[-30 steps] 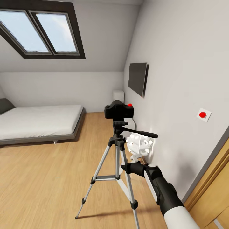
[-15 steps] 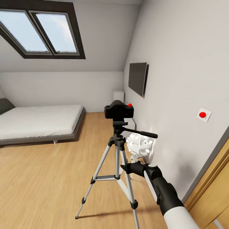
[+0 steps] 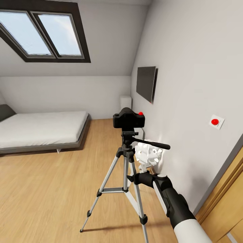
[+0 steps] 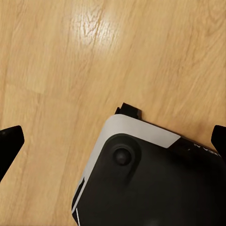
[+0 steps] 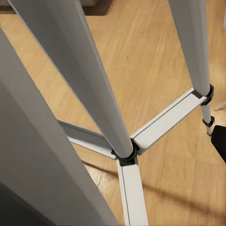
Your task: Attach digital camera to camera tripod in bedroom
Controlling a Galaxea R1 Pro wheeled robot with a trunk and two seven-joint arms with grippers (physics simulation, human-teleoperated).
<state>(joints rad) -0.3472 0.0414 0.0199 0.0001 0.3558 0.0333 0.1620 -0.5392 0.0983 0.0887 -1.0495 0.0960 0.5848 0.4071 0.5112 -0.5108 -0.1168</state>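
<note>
Shifted slightly right, digital camera [image 3: 129,119] sits on camera tripod [image 3: 125,175] — right end effector [image 3: 148,156], grip state unclear, should withdraw gently.

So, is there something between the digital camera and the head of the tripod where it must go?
Nothing visible. In the head view the digital camera sits directly on top of the camera tripod, with no object between them.

Right arm [image 3: 175,206] stretches forward, black right hand low at the tripod's legs; left hand [image 4: 113,141] points down, fingers spread.
</note>
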